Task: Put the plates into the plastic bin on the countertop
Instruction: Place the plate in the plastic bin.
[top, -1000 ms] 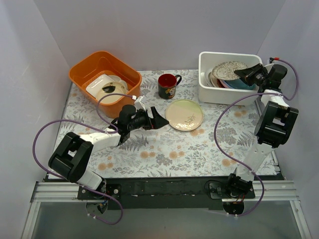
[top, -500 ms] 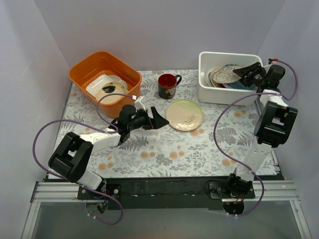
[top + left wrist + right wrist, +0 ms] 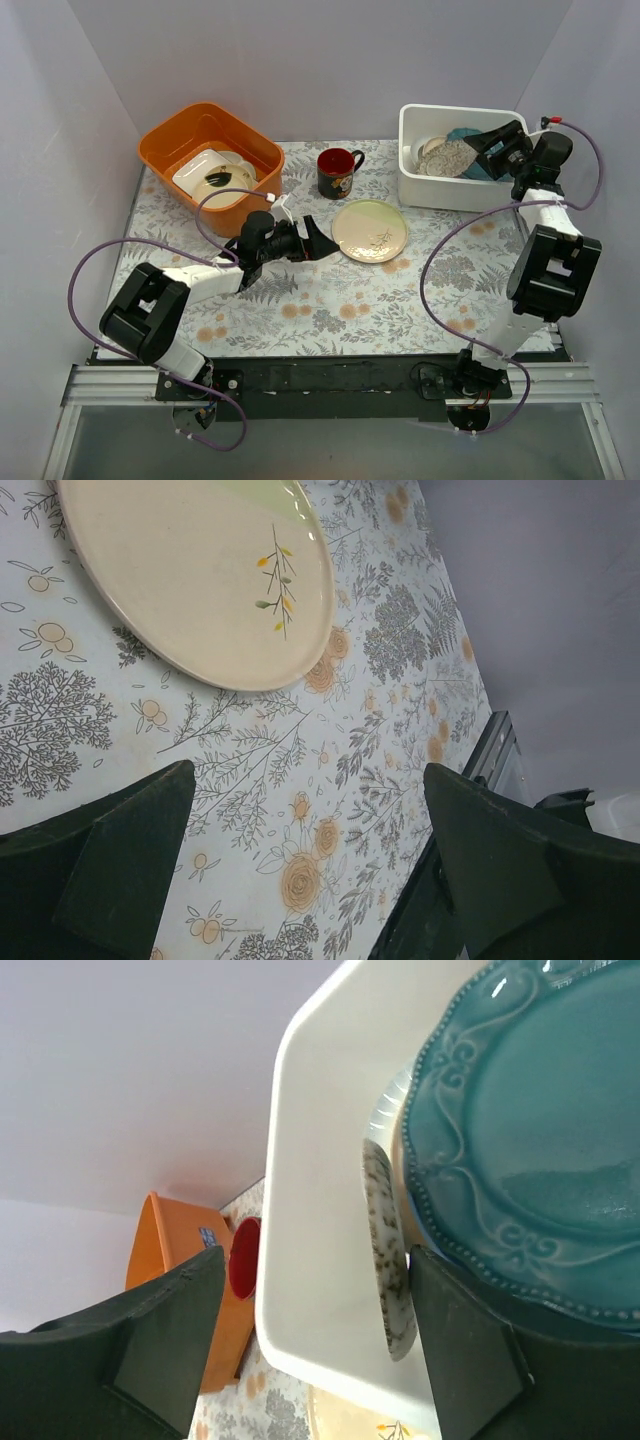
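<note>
We see one cream plate flat on the worktop, just ahead of the left gripper, which gapes wide and empty; the left arm is nearer. The right gripper hovers spread over the plastic bin, holding nothing, with stacked plates inside.

mug stands just behind the cream plate; countertop before it lies open.
</note>
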Controlling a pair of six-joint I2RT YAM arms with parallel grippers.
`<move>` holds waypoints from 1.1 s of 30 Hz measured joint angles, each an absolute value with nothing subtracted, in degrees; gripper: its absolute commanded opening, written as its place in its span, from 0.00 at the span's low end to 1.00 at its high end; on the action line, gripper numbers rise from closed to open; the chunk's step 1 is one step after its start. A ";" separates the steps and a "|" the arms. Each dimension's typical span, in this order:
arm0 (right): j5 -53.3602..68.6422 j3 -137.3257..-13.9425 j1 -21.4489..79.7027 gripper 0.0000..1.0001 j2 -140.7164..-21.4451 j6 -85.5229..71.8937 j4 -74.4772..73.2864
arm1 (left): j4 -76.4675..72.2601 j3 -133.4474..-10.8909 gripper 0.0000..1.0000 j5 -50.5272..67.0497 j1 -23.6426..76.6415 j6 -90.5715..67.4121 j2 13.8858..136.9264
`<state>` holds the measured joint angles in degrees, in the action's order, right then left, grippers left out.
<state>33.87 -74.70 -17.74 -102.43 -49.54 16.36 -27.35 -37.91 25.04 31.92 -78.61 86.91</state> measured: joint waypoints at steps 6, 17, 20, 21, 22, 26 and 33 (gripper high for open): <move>27.27 -71.29 -17.65 0.88 -91.92 -47.29 14.37 | -27.44 -38.39 0.98 25.15 32.01 -78.63 87.07; 26.39 -68.64 -17.61 0.88 -87.05 -44.84 14.74 | -28.29 -40.21 0.98 25.28 32.05 -79.26 93.17; 27.22 -67.13 -17.61 0.88 -87.05 -44.62 14.55 | -28.25 -40.29 0.98 25.21 32.12 -79.35 94.00; 27.35 -66.78 -17.61 0.88 -87.05 -44.58 14.48 | -28.18 -40.38 0.98 25.19 32.12 -79.35 94.15; 27.68 -66.48 -17.61 0.88 -87.05 -44.53 14.09 | -27.97 -40.56 0.98 25.02 32.12 -79.33 94.24; 28.73 -65.87 -17.58 0.88 -87.02 -44.49 13.91 | -27.35 -41.87 0.98 24.51 32.12 -79.26 94.52; 30.79 -63.94 -17.10 0.87 -85.78 -44.14 13.74 | -27.29 -44.58 0.96 24.14 32.12 -79.24 98.26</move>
